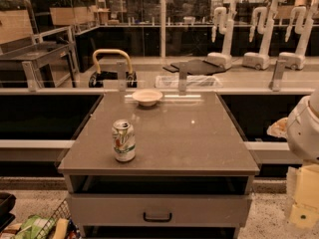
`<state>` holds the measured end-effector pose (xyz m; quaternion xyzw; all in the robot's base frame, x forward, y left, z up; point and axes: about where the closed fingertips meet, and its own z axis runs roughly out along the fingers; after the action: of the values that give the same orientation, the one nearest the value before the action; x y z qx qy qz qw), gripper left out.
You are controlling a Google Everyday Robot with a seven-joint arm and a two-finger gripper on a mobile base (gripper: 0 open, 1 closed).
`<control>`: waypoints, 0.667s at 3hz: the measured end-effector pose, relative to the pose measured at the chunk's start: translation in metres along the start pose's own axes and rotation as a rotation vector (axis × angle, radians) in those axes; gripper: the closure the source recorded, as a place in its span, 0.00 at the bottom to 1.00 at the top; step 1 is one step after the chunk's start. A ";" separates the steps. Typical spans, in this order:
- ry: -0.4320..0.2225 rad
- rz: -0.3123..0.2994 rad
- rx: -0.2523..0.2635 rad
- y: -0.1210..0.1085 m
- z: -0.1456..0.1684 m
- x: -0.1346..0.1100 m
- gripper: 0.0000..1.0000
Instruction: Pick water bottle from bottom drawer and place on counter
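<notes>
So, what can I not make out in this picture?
Water bottle: nowhere in the camera view; the shut drawer front hides anything inside.
Lowest part of the drawer unit: cut off by the bottom edge.
Gripper: low at the right edge, beside the drawer unit, partly cut off by that edge.
Soda can on the counter: label too small to read.

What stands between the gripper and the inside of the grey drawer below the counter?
The shut grey drawer front with its black handle does; no water bottle shows. The pale gripper hangs at the lower right edge, to the right of that drawer.
</notes>
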<state>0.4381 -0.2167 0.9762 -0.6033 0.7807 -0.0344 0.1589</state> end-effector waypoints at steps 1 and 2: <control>-0.008 0.004 0.005 0.000 0.000 0.001 0.00; -0.087 0.026 0.001 0.009 0.022 0.012 0.00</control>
<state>0.4334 -0.2223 0.9508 -0.5938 0.7810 -0.0067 0.1934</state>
